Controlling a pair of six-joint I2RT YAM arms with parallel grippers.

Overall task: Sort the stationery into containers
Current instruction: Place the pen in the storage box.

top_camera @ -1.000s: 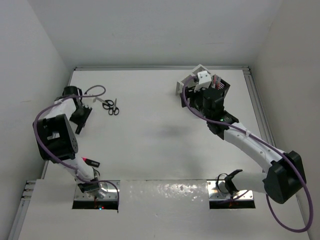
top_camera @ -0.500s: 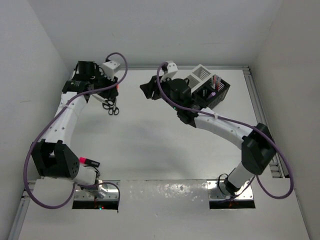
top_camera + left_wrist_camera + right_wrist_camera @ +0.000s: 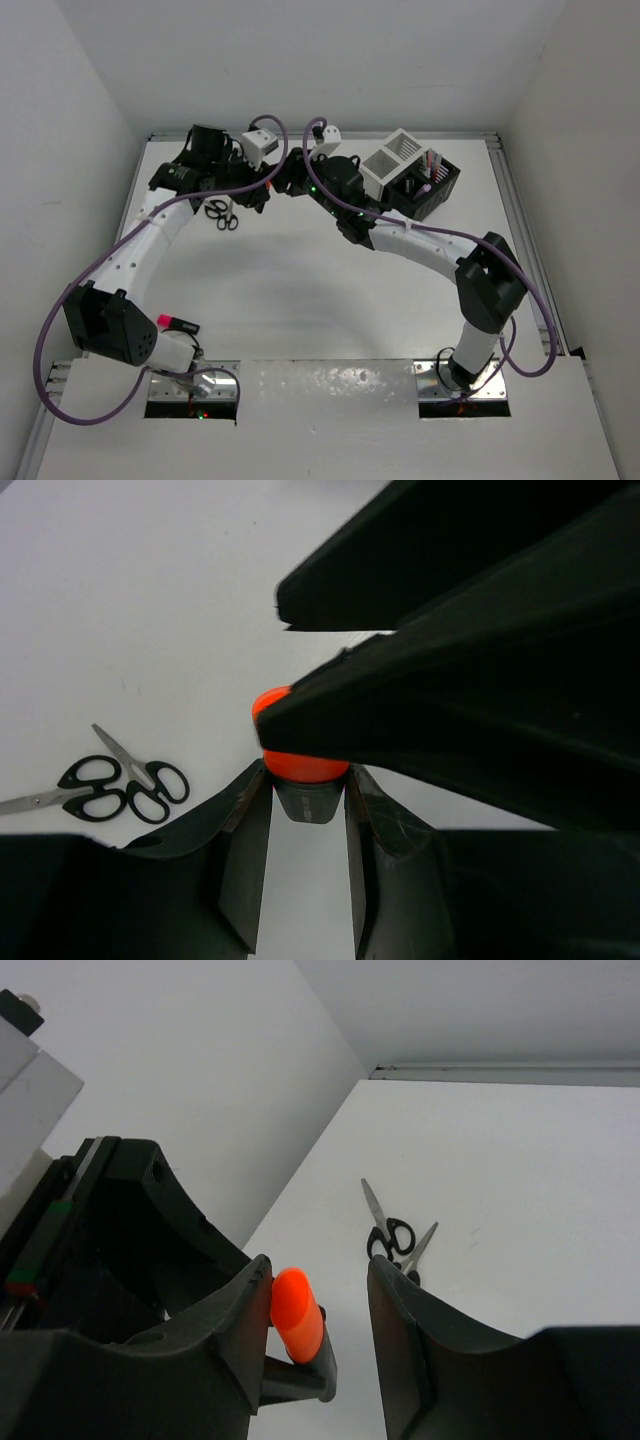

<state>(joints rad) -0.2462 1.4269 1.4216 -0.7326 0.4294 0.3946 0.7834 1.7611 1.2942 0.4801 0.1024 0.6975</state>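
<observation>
Left claw (image 3: pixel 305 780) and right claw (image 3: pixel 318 1270) have swung together above the table (image 3: pixel 300 300). Left pinches an orange highlighter (image 3: pixel 296 1312); right, part spread, narrows around it (a handover, likely). Boxes (image 3: pixel 400 160) sit further right.

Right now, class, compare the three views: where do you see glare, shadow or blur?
Top external view: soft even light, a faint shadow on the table under the arms, glare on the shiny plate by the bases. Left wrist view: scissors sharp, the near fingers dark and soft. Right wrist view: orange highlighter bright, its edges soft.
</observation>
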